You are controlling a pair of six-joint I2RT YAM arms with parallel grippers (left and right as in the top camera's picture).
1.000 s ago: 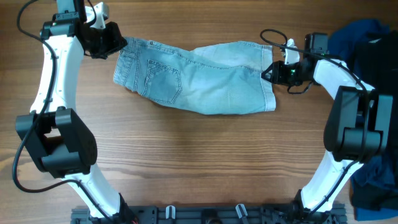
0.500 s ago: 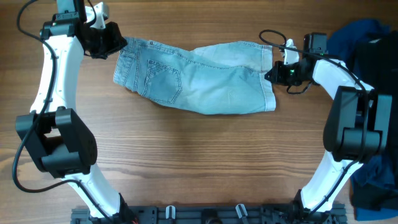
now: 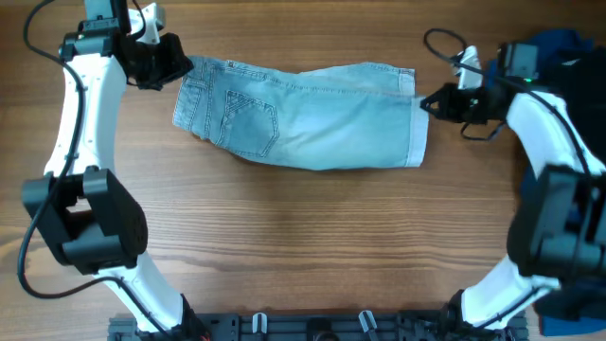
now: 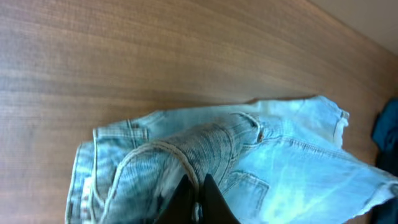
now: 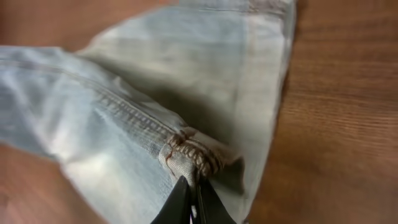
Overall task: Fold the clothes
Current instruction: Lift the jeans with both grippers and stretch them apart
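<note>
The light blue faded jeans (image 3: 303,118) lie folded across the far middle of the table, waistband and stitched pocket at the left, hemmed cuffs at the right. My left gripper (image 3: 180,64) is shut on the waistband at the jeans' upper left corner; the left wrist view shows its fingers (image 4: 198,198) pinching the denim (image 4: 224,149). My right gripper (image 3: 428,100) is shut on the cuff seam at the right edge; the right wrist view shows its fingers (image 5: 193,202) pinching the hem (image 5: 186,155). The jeans look stretched between both grippers.
A dark blue garment (image 3: 544,57) and a black garment (image 3: 582,95) are piled at the right edge of the table. A cable loops near the right arm's wrist (image 3: 445,43). The wooden table (image 3: 303,246) stretches toward me.
My right gripper has moved right with the cuff, pulling the jeans' right edge outward and flatter. The left gripper has stayed in place.
</note>
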